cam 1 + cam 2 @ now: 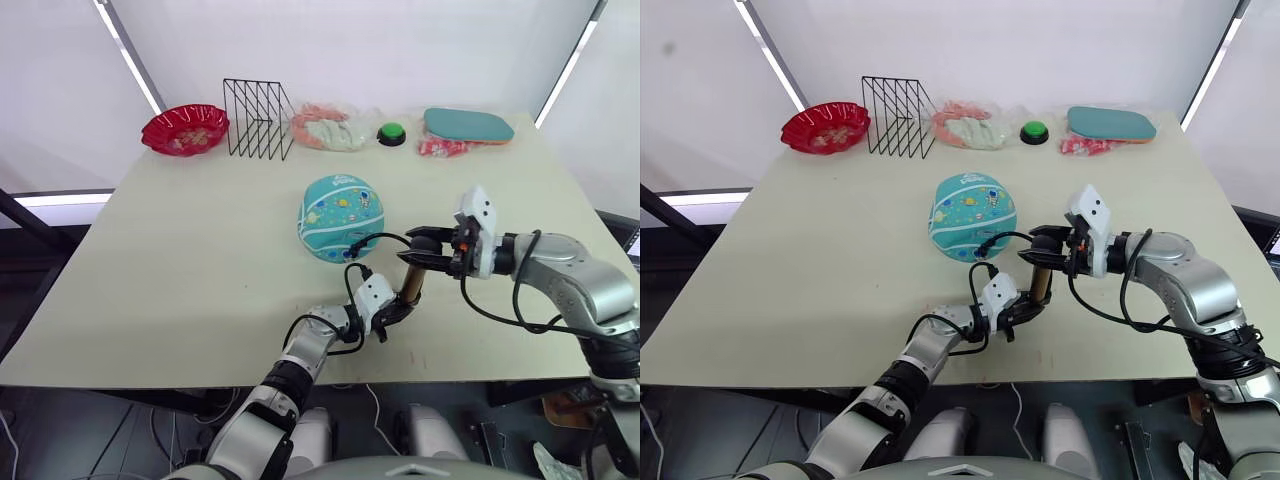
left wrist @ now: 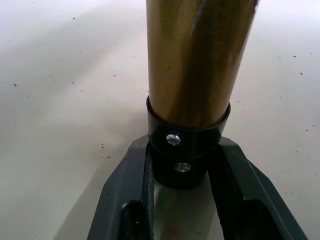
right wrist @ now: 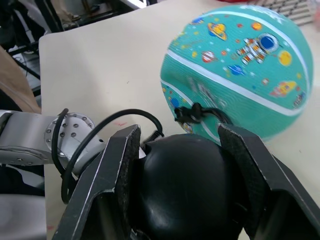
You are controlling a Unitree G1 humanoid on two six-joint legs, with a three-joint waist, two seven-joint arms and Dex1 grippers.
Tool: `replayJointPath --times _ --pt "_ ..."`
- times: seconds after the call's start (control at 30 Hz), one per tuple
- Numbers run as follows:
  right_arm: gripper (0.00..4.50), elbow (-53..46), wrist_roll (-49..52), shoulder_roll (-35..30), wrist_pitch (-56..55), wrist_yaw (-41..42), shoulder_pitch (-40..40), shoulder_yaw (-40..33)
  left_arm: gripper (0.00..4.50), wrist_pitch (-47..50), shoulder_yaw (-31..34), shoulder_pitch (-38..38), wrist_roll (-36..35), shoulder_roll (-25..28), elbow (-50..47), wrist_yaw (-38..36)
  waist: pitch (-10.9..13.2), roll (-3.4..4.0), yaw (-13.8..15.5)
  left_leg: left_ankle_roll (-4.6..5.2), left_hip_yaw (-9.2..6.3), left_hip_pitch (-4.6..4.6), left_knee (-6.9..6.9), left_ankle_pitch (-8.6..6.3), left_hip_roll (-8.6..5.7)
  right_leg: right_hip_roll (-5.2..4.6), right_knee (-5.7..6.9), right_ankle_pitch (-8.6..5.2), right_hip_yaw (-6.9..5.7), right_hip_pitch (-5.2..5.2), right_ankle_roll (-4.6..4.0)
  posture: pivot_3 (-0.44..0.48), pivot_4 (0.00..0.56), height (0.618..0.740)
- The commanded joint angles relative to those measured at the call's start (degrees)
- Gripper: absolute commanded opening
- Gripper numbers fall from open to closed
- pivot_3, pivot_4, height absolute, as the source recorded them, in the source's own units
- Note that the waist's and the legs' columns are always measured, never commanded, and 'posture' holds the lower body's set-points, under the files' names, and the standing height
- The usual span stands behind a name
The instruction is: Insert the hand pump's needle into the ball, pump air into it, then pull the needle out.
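The two head views looked forward and down from above the near edge of the table (image 1: 200, 290), sharing its whole top around the ball (image 1: 341, 217). The left wrist view sat very close to the hand pump (image 2: 197, 60), facing its brass barrel above the tabletop. The right wrist view looked past the pump's handle, probably its black top, toward the ball nearby.

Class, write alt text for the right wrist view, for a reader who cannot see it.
The right hand grips the hand pump's black handle between its two fingers. Just beyond lies the teal ball with space cartoons, the pump's black hose ending at a fitting on the ball's surface. The left arm lies on the pale table.
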Motion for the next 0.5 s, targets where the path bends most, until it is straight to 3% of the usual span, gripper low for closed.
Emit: replayJointPath --times 0.03,0.17,0.27,0.5 --pt "1.97 -4.12 6.16 -3.94 9.38 -0.71 -2.75 -6.70 1.05 1.54 -0.20 1.76 -0.12 0.66 2.79 -1.21 0.53 0.13 0.42 0.00 -0.01 -0.05 0.00 0.00 0.00 0.00 0.00 0.00 0.00 -0.02 0.00 0.000 0.150 0.740" --pt "1.97 -7.45 14.30 -7.48 17.71 -2.31 -8.60 -13.64 1.05 1.26 -0.19 1.22 -0.29 0.53 3.63 -1.49 1.19 0.63 0.80 0.00 -0.06 -0.57 0.08 0.01 -0.11 -0.11 -0.01 0.14 -0.05 -0.40 -0.21 0.000 0.150 0.740" --pt "1.97 -7.47 18.17 -9.23 22.03 -4.31 -12.86 -17.21 1.04 1.06 -0.20 0.98 -0.44 0.49 4.15 -1.72 1.26 0.60 0.95 0.01 -0.08 -1.04 0.19 0.01 -0.18 -0.17 -0.01 0.19 -0.08 -0.81 -0.28 0.000 0.150 0.740" --pt "1.97 -4.43 25.26 -13.86 30.54 -8.94 -24.46 -22.82 1.04 0.67 -0.20 0.63 -0.55 0.25 5.04 -1.73 1.53 0.63 0.96 0.03 -0.04 -1.22 0.22 0.02 -0.26 -0.29 0.03 0.20 -0.08 -1.00 -0.27 0.000 0.150 0.740"
